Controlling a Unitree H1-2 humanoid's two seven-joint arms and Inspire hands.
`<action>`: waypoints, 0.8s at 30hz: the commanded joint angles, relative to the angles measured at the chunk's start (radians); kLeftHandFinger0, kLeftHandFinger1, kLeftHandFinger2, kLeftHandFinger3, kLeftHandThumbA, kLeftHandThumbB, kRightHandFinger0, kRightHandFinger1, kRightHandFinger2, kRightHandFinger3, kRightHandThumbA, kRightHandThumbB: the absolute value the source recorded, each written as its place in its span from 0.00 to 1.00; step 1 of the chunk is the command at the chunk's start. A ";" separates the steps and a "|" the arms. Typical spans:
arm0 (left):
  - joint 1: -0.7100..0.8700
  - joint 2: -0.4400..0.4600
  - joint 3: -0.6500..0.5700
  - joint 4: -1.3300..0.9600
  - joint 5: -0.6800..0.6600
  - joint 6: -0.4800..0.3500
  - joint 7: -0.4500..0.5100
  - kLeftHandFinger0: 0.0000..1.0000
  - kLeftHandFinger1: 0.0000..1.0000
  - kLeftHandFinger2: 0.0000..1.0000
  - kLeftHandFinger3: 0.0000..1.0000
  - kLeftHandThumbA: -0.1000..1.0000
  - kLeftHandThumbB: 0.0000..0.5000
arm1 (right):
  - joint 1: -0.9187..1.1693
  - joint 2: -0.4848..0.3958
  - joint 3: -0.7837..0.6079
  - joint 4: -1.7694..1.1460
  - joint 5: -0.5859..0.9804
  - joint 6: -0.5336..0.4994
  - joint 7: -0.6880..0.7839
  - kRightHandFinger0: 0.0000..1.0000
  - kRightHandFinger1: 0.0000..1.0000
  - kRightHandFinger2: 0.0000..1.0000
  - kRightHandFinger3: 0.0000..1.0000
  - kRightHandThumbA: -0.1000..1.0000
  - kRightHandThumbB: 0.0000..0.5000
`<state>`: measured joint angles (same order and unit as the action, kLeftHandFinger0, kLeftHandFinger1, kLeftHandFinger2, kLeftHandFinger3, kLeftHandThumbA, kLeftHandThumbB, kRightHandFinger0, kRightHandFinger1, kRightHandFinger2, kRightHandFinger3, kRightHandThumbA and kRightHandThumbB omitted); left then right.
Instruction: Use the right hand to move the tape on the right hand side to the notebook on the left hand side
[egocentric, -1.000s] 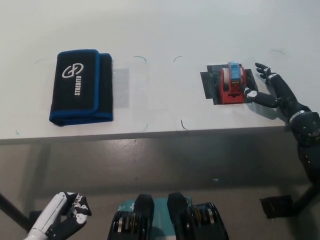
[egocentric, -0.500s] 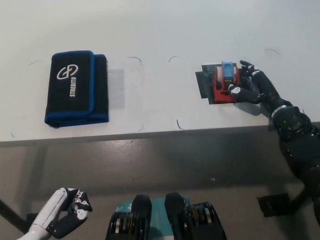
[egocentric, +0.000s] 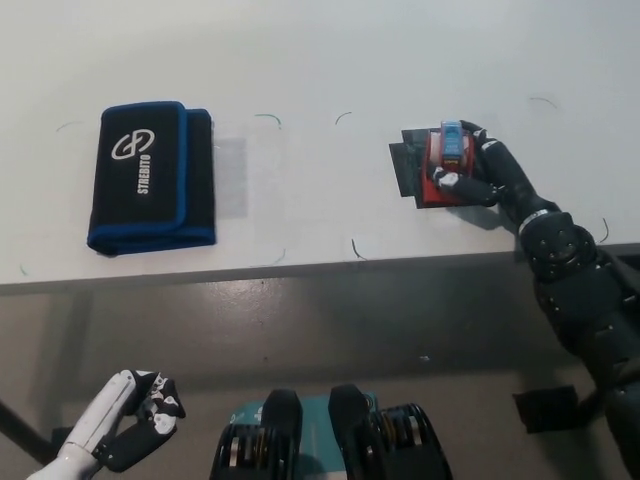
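Left to right we list: left hand (egocentric: 125, 432) curled idle below the worktop (egocentric: 320, 60); notebook (egocentric: 150, 178) at left; tape (egocentric: 448, 165) at right, where our right hand (egocentric: 480, 175) has just closed around it, ready for lifting.
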<state>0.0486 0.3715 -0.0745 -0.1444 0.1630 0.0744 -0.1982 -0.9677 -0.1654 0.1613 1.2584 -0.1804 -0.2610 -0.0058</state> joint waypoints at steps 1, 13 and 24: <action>-0.020 0.021 0.004 -0.034 0.010 0.008 -0.015 0.22 0.20 0.29 0.43 0.08 0.14 | -0.044 0.127 0.029 0.008 -0.004 -0.032 0.069 1.00 1.00 1.00 1.00 0.77 0.82; -0.038 0.031 0.006 -0.029 0.009 -0.012 -0.028 0.21 0.20 0.29 0.44 0.07 0.13 | -0.068 0.250 0.074 -0.002 -0.016 -0.100 0.083 1.00 1.00 1.00 1.00 0.78 0.88; -0.048 0.037 0.008 -0.039 0.012 0.007 -0.041 0.19 0.18 0.27 0.42 0.07 0.14 | -0.048 0.303 0.119 -0.063 -0.030 -0.116 0.064 1.00 1.00 1.00 1.00 0.81 0.86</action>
<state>0.0178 0.3821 -0.0746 -0.1459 0.1684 0.0780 -0.2272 -0.9870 0.1071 0.2659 1.2390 -0.1974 -0.3211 0.0144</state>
